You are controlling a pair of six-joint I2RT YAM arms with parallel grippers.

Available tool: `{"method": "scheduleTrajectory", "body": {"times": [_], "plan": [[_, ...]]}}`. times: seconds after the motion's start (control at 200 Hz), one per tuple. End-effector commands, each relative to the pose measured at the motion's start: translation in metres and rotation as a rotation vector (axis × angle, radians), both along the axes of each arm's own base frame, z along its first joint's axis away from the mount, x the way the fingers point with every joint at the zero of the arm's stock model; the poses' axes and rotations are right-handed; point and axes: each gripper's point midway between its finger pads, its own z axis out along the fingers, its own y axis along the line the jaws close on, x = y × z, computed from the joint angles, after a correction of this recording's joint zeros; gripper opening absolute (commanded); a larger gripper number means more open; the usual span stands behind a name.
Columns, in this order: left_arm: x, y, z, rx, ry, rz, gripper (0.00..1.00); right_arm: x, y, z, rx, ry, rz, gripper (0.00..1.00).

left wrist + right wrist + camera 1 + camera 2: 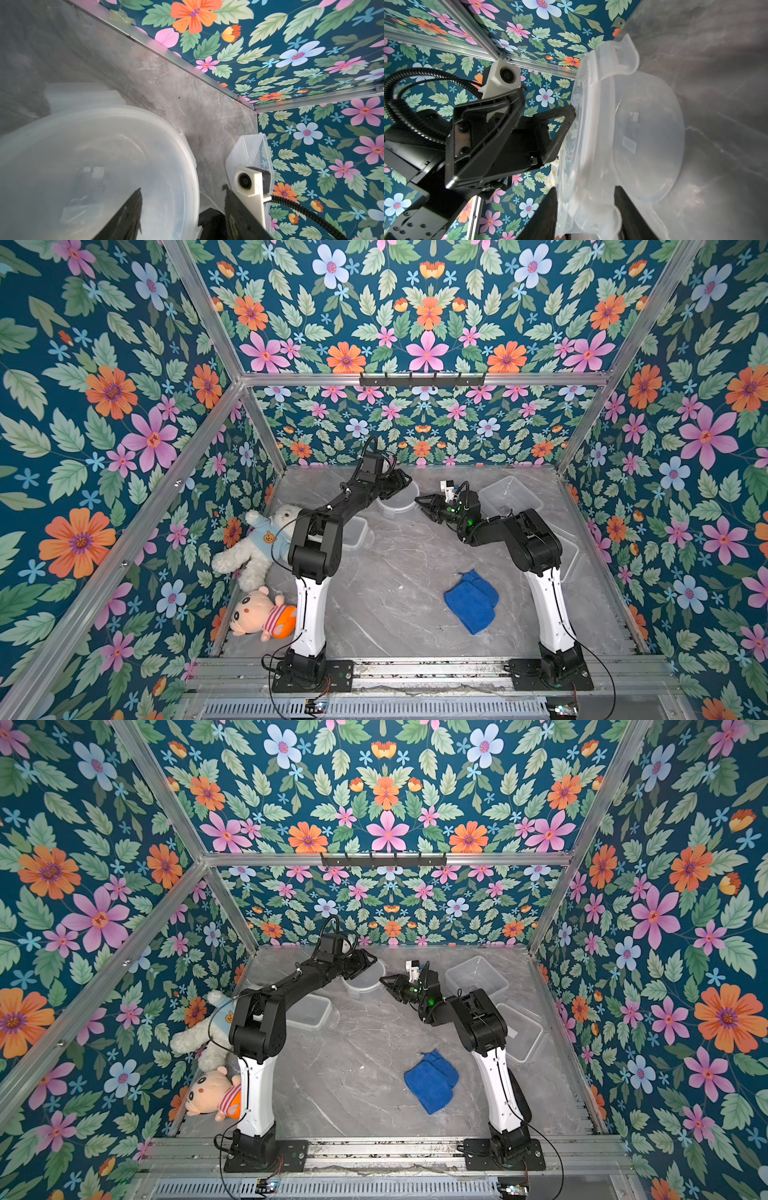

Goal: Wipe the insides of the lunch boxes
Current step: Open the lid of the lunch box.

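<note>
My left claw (181, 189) stands wide and empty above the round tub (93, 155). My right claw (585, 188) straddles the tub's rim, its fingers cut off; whether it grips, I cannot tell.

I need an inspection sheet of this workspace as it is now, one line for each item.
Surface: grey marbled table, no spill seen.
Job's things: round tub at back middle; square tub at back right; rectangular tub partly under the left arm; blue cloth lying unheld near the front.
Clutter: teddy bear and doll at the left edge; flat lids beside the right arm.
Grippers: left gripper open, above the round tub; right gripper around the tub's rim, grip cannot be told.
Cables: black cable loops over the teddy bear.
Surroundings: flowered walls, metal frame, hook rail on the back.
</note>
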Motion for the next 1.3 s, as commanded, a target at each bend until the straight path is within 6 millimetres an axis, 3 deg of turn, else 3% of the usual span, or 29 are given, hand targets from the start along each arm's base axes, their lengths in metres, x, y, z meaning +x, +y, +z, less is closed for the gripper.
{"method": "scheduleTrajectory", "body": {"times": [0.0,0.18,0.28,0.59,0.725,0.995,1.125,1.295], "plan": [[-0.028,0.015,-0.056,0.084,0.206,0.031,0.65,-0.006,0.001,0.014,0.039,-0.034,0.011,0.39],[-0.032,0.016,-0.061,0.084,0.218,0.030,0.65,-0.007,-0.001,0.007,0.034,-0.008,0.004,0.18],[-0.035,0.016,-0.060,0.082,0.218,0.028,0.65,-0.006,-0.001,0.006,0.036,0.002,0.001,0.00],[-0.031,0.015,-0.050,0.066,0.198,0.024,0.65,-0.009,-0.001,0.025,0.050,-0.032,0.007,0.00],[-0.023,0.015,-0.014,0.036,0.144,0.028,0.69,-0.012,0.002,0.044,0.028,-0.057,0.036,0.00],[-0.020,0.034,0.106,-0.052,-0.064,0.078,0.77,-0.023,0.008,0.109,-0.037,-0.150,0.120,0.00],[-0.031,0.046,0.140,-0.064,-0.119,0.094,0.77,-0.034,0.018,0.138,-0.071,-0.192,0.175,0.00],[-0.050,0.068,0.163,-0.073,-0.163,0.137,0.77,-0.058,0.035,0.168,-0.115,-0.220,0.257,0.00]]}}
